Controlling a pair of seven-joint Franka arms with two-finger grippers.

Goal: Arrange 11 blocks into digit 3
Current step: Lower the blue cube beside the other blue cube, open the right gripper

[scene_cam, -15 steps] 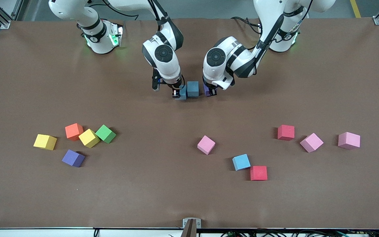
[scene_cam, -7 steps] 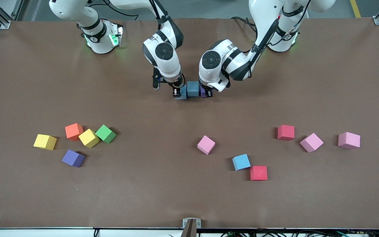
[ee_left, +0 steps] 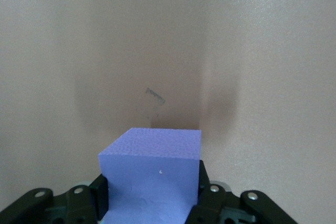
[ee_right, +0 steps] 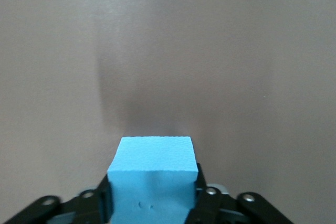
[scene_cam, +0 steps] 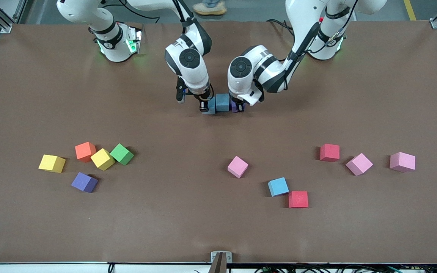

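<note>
the brown table [scene_cam: 218,227] carries a short row under the two arms: a light blue block [scene_cam: 210,107], a darker blue block [scene_cam: 222,102] and a purple block [scene_cam: 235,107], packed side by side. this is only the first bar of the digit 3. the other blocks lie loose, nearer the front camera: two yellow blocks [scene_cam: 52,163], an orange block [scene_cam: 85,151], a green block [scene_cam: 121,154] and a second purple block [scene_cam: 84,182] toward the right arm's end, a pink block [scene_cam: 238,166], a third blue block [scene_cam: 278,186] and two red blocks [scene_cam: 297,199] toward the left arm's end.

the left gripper [scene_cam: 239,109] is clamped on the purple block at the row's end. the right gripper [scene_cam: 204,108] has its fingers against the sides of the light blue block; whether the grip is firm or easing is not clear.

the likely risk is at let-go: if either gripper lifts before its fingers part cleanly, its foam block drags and the row opens or twists. the two wrists also sit close together and could knock.

the front view shows the row and the loose blocks, but hides the fingers. the left wrist view shows the fingers [ee_left: 207,195] pressing the purple block [ee_left: 152,174]; the right wrist view shows the light blue block [ee_right: 152,174] between its fingers, neighbours unseen.
</note>
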